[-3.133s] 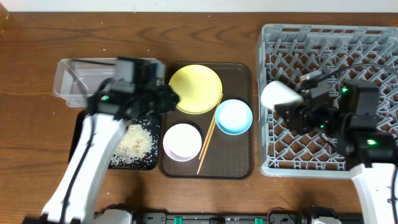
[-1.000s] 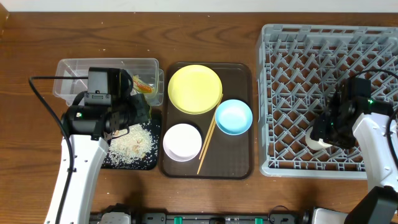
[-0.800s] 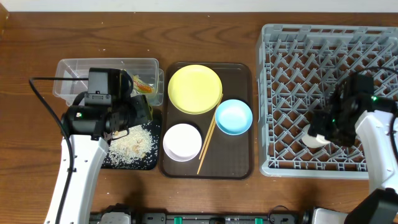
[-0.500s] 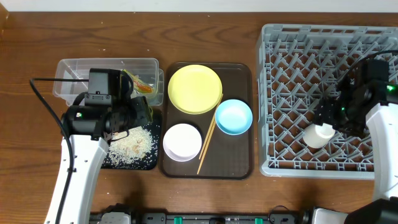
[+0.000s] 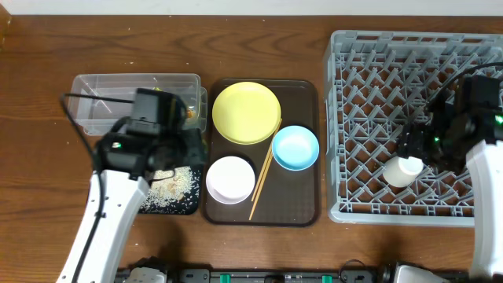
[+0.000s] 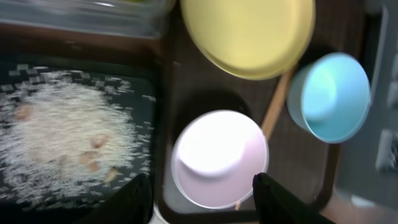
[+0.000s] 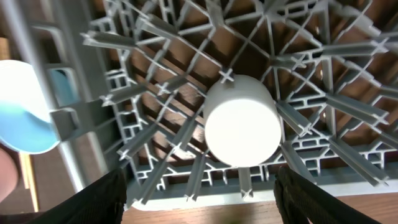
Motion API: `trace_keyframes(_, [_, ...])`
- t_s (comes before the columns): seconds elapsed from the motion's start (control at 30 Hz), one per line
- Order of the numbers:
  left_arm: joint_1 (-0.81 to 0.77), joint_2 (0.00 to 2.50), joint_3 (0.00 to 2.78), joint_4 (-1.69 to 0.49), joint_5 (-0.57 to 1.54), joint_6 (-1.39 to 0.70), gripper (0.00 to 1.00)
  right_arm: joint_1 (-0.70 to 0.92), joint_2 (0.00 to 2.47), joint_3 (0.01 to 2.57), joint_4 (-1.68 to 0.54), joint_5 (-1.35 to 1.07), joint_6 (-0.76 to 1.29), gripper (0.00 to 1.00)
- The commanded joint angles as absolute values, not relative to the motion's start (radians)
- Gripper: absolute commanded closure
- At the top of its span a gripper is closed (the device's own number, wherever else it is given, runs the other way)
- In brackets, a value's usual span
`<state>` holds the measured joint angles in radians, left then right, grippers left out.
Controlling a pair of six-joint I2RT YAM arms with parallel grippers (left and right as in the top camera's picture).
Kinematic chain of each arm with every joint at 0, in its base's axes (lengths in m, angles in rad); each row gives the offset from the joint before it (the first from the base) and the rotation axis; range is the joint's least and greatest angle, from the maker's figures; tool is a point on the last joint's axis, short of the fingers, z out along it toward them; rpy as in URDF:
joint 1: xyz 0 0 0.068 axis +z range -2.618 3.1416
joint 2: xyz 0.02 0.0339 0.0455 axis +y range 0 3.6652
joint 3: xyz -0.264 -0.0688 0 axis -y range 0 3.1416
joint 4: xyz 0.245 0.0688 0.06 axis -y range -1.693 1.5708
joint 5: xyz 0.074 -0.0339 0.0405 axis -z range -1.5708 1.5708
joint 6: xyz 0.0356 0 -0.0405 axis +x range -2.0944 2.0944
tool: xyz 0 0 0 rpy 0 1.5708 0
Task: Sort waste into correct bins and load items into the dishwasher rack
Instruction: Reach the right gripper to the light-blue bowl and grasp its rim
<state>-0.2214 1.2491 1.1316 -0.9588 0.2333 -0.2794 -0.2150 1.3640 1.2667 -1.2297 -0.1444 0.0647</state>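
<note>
Starting left of the brown serving tray (image 5: 306, 206): clear tub (image 5: 88, 106) off its far-left corner, black tray (image 5: 191, 203) just beside its left edge, strewn with loose rice (image 6: 62, 137). Light, crumbly stuff, nothing there to pinch.

Over to the left gripper (image 6: 202, 198), by the tray's left edge: fingers spread wide, nothing held, hovering near the white bowl (image 6: 219, 158). Looks hard, smooth, probably slippery and breakable. Calls for a pinch across the rim, one finger inside, one outside.

Down the tray's middle, wooden chopsticks (image 5: 261, 185): thin, stiff, light, likely to roll, so best taken mid-length. At the tray's far end, yellow plate (image 5: 247, 112): flat, only the rim edge to grab. At its right side, light blue bowl (image 5: 295, 147), same rim grip.

Right of the tray, grey dishwasher rack (image 5: 369, 63), with the pale cup (image 7: 241, 121) standing among the pegs, level with the tray's near half, flat end up. Right gripper (image 7: 202, 194) above it, wide open, empty, not touching the cup.
</note>
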Motion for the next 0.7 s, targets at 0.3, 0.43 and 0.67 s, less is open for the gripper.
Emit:
trace_keyframes(0.3, [-0.479,1.472,1.114,-0.937,0.162,-0.263,0.44,-0.19,1.298,1.282,-1.209,-0.281,-0.017,0.27])
trace_keyframes(0.43, [-0.472,1.466,1.115,-0.937,0.111,-0.302,0.43,-0.111,1.298,1.282,-1.171,-0.287,-0.017,0.27])
trace_keyframes(0.67, [-0.382,1.346,1.115,-0.95,0.059,-0.31,0.37,0.086,1.3,1.282,-1.07,-0.286,-0.025,0.22])
